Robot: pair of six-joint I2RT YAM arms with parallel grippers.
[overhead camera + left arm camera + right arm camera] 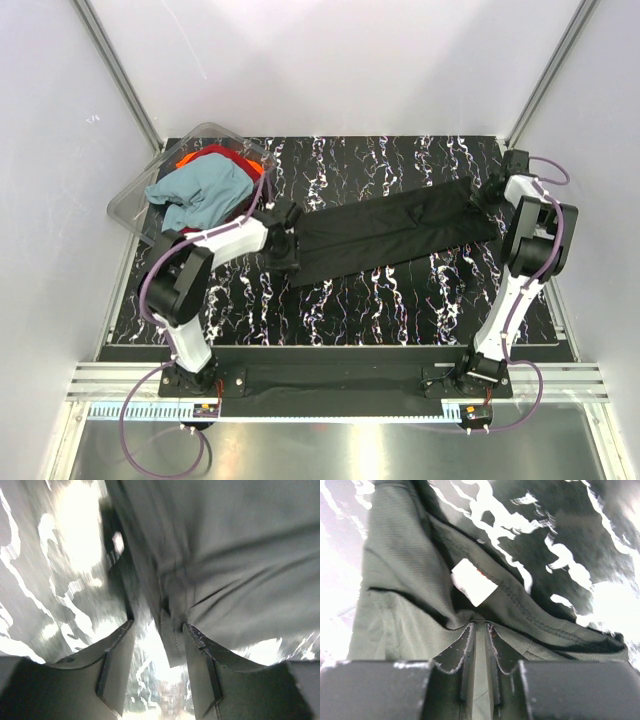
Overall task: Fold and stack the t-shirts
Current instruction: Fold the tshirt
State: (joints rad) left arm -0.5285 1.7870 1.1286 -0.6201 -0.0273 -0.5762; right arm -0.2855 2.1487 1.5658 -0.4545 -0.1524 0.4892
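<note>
So the black t-shirt [400,228] is pulled into a long band across the middle of the desk [400,300], running from roughly 9 o'clock up toward 2 o'clock in the top view, with one hand at each end. The right hand [479,645] is clamped down tight on a fold of it near the collar, and you can see the white label [474,582] just past the fingertips. The left hand [156,650] is the iffy one. Its jaws sit a moderate way apart with bright desk showing through the gap, and the hem only lies against one of the fingers [200,670], so I wouldn't call that a real grip. That's my main worry: if the right side pulls or lifts while the left has nothing pinched, I'd guess the shirt drags across the desk and bunches up instead of folding flat. The band also looks twisted and creased in the middle, so a fold made now could come out lopsided. The teal-blue t-shirt [205,190] and red-orange t-shirt [215,155] are heaped in the clear plastic tub [135,200] at about 10 o'clock, right next to the left arm, so a wide swing there might snag them. Hard to make out: the left wrist view is smeared with blur, the sleeves are lost in the folds, and most of the red-orange one is buried under the teal.
</note>
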